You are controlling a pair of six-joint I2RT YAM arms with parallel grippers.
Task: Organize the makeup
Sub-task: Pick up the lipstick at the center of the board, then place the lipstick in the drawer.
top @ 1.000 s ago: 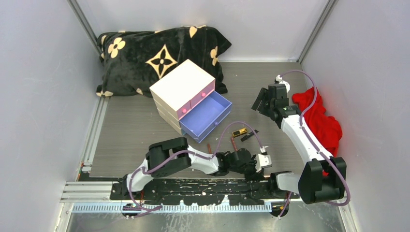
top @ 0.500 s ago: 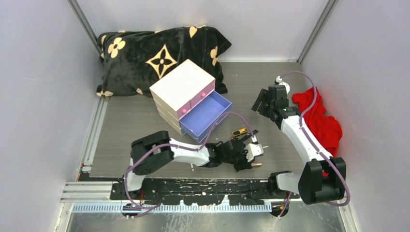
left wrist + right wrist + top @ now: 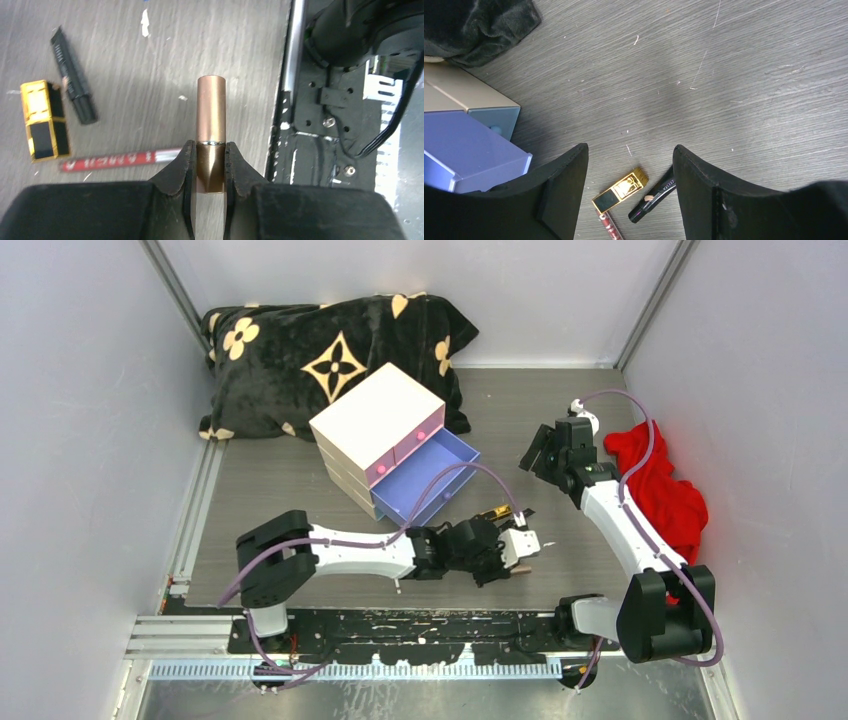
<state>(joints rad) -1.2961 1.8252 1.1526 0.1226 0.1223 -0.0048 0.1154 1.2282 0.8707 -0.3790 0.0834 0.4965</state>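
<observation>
drawer [image 3: 428,480] of cream box [image 3: 375,420]: pulled out | left gripper [image 3: 209,150]: narrowed, bronze lipstick tube [image 3: 210,107] is clamped | black-gold case [image 3: 43,120], black tube [image 3: 72,75], red pencil [image 3: 120,159]: laid on table beside it | right gripper [image 3: 630,160]: spread wide, nothing gripped, above them

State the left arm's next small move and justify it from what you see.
Probably lift the copper tube and carry it toward the open blue drawer. The left gripper is clamped on the tube's base, so the grasp looks done, and the drawer stands pulled out just beyond the arm, ready to receive it.
</observation>
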